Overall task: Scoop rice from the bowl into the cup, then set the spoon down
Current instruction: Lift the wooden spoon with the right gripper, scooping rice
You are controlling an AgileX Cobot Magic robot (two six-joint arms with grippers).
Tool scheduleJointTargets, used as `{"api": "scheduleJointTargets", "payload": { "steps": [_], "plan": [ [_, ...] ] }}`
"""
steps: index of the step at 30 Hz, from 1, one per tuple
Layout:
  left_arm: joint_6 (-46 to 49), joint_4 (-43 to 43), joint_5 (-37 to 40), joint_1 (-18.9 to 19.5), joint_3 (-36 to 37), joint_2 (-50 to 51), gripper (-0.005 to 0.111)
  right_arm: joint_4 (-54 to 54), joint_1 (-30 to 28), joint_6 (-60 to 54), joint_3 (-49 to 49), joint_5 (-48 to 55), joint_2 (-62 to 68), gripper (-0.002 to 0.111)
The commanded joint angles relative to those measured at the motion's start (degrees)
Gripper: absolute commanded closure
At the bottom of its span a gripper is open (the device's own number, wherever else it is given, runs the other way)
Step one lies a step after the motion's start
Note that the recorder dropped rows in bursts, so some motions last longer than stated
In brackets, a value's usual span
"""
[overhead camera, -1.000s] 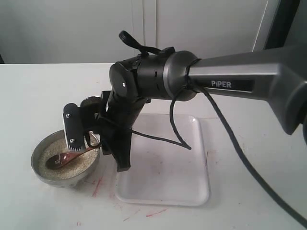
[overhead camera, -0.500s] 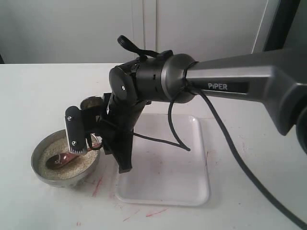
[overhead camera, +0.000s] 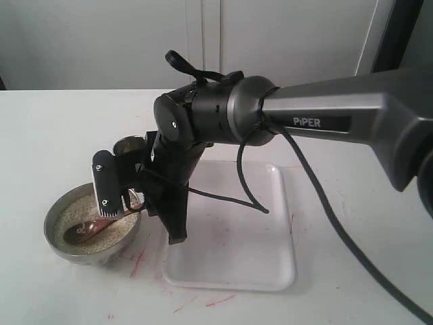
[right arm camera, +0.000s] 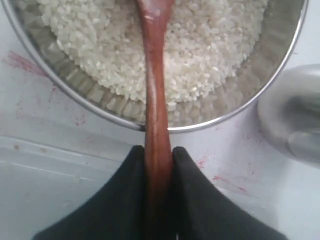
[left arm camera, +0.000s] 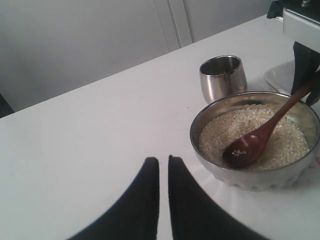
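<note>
right gripper (right arm camera: pixel 158 150) clamped on spoon (right arm camera: pixel 154 90) handle; spoon's oval end lies on rice (right arm camera: pixel 210 45) inside steel bowl (right arm camera: pixel 257 75). cup (left arm camera: pixel 223 80) stands just beside bowl. left gripper (left arm camera: pixel 163 167) nearly closed, holding nothing, over white table (left arm camera: pixel 75 150).

Exterior camera: you look from off the table (overhead camera: pixel 40 135), slightly above it, toward a pale wall (overhead camera: pixel 101 40). The right arm (overhead camera: pixel 325 115) sits close and fills much of your frame.
Left wrist camera: low, slanting across the tabletop, with bowl (left arm camera: pixel 250 180) and cup (left arm camera: pixel 223 80) at middle range.
Right wrist camera: nearly straight down, very close on the bowl rim and spoon (right arm camera: pixel 156 100) handle.
All three of your views share bowl, spoon and cup.
</note>
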Motion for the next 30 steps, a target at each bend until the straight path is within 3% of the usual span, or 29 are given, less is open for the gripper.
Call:
{"api": "scheduleJointTargets", "payload": {
  "steps": [1,7,21,30],
  "plan": [
    [-0.08,-0.39,-0.26,-0.16,-0.18,-0.05,0.092,-0.83,-0.04,0.37,-0.37,0.03,-0.21,0.097],
    [-0.08,-0.39,-0.26,-0.16,-0.18,-0.05,0.092,-0.83,-0.04,0.37,-0.37,0.03,-0.56,0.103],
    [-0.08,-0.39,-0.26,-0.16,-0.18,-0.05,0.092,-8.12,-0.04,2.91,-0.37,1.75,-5.38,0.103],
    [-0.08,-0.39,-0.26,-0.16,-0.18,-0.05,0.092,-25.95,3.80,7.64,-0.49,4.36,-9.91,0.108]
  ]
}}
